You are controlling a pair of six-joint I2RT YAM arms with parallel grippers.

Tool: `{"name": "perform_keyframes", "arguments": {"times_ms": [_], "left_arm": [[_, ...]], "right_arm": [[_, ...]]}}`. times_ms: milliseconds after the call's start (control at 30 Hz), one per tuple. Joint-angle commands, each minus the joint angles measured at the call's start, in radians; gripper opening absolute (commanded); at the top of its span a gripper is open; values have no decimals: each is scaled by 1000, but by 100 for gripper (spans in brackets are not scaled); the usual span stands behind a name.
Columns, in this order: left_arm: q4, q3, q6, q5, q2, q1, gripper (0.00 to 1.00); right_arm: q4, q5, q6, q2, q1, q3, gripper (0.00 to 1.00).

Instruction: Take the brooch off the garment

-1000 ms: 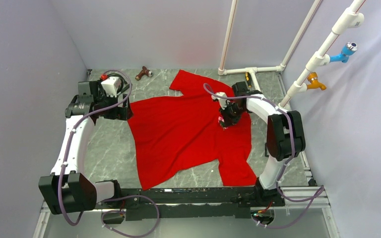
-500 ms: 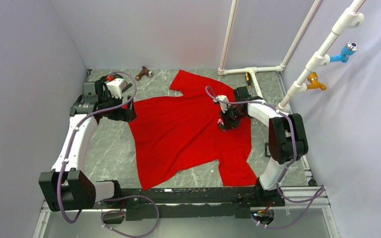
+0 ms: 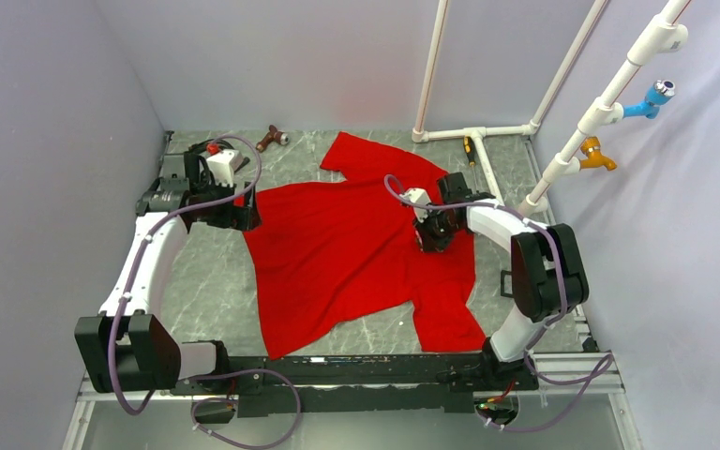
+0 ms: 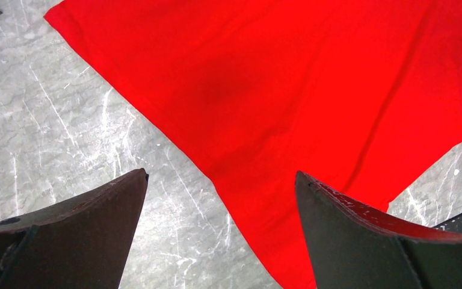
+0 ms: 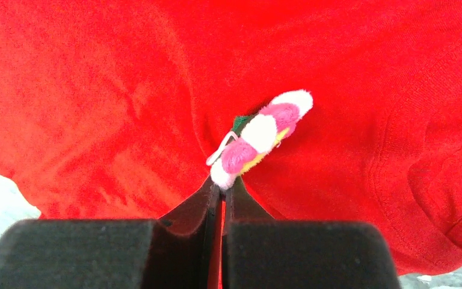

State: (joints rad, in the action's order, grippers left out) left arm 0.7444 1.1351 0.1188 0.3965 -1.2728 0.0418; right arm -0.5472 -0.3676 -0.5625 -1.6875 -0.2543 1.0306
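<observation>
The garment [image 3: 347,244], a bright red T-shirt, lies spread flat across the grey marbled table [image 3: 202,281]. In the right wrist view the brooch [image 5: 258,135], a small fuzzy flower with pink and white petals and a yellow centre, stands up from the red cloth [image 5: 96,108]. My right gripper [image 5: 221,188] is shut on its lowest white petal; the cloth puckers toward the pin. In the top view that gripper [image 3: 428,242] sits on the shirt's right half. My left gripper [image 4: 221,174] hangs open over the shirt's left edge [image 4: 264,120], holding nothing.
A brown object [image 3: 270,138] lies at the back of the table. White pipes [image 3: 473,132] run along the back right, with a yellow-and-black tool [image 3: 470,147] beside them. Blue [image 3: 654,97] and orange [image 3: 596,153] fittings stick out from the right pipe.
The right jaws have closed fully on the brooch's petal and that arm shifted slightly. The left arm has crept a little to the right, toward the shirt.
</observation>
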Motion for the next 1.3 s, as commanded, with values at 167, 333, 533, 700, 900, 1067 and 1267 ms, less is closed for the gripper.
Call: {"name": "perform_keyframes", "arguments": {"times_ms": [167,333,533,700,900,1067,1267], "left_arm": [[-28,-19,26,13,14,-72,99],[-33,-34,19,21,-2,-96,100],[-40,-62,16,18,-6,-125,100],[-48,-76,13,20,-7,-131,100],[-68,-96,33,37,-4,-155,100],[-93,-104,29,63,-16,-181,99],[-140,-127,14,106,-34,-227,100]], "right_arm": [[18,-13,-68,41,21,-56,0],[18,-10,-21,-36,-14,-34,0],[-16,36,-60,-53,-35,-45,0],[-24,57,-106,-6,3,-73,0],[-93,11,-185,7,63,-55,0],[-82,4,-226,28,64,-97,0],[-49,24,-228,-10,53,-123,0]]}}
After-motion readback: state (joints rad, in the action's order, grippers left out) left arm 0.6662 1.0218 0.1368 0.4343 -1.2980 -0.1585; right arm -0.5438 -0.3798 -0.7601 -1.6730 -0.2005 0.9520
